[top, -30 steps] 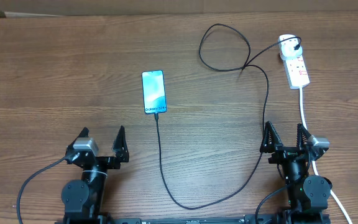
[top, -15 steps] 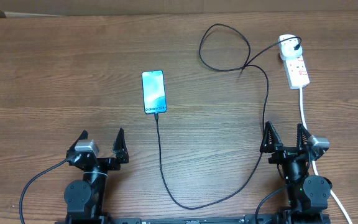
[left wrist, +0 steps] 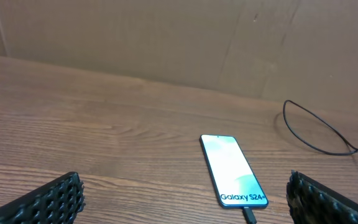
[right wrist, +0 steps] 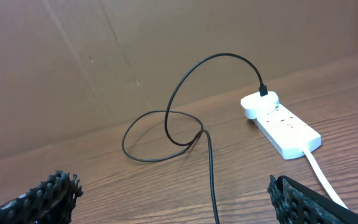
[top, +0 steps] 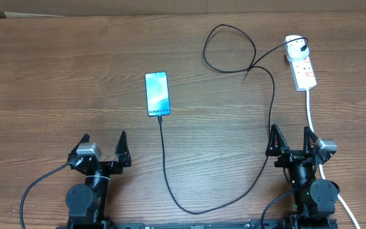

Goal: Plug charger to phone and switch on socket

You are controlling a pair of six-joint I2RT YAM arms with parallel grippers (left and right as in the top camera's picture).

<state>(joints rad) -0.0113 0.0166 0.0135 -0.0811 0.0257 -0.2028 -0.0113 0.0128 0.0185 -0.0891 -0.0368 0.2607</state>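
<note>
The left end effector (top: 104, 143) and right end effector (top: 291, 137) are matte black, with pointed triangular fingers (top: 124, 145), knobbly pads (left wrist: 55, 199), a silver-grey block (top: 88, 150) beside each, round joint housings (top: 81, 197) and looping black cables (top: 33, 181).

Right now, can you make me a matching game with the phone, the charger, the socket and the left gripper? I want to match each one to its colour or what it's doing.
Things:
1. phone
2. charger
3. socket
4. left gripper

Clues:
a. white, at the far right
b. open, holding nothing
c. black, long and loopy
d. blue screen, lying flat in the middle

Pairs: 1-d, 2-c, 3-a, 4-b
</note>
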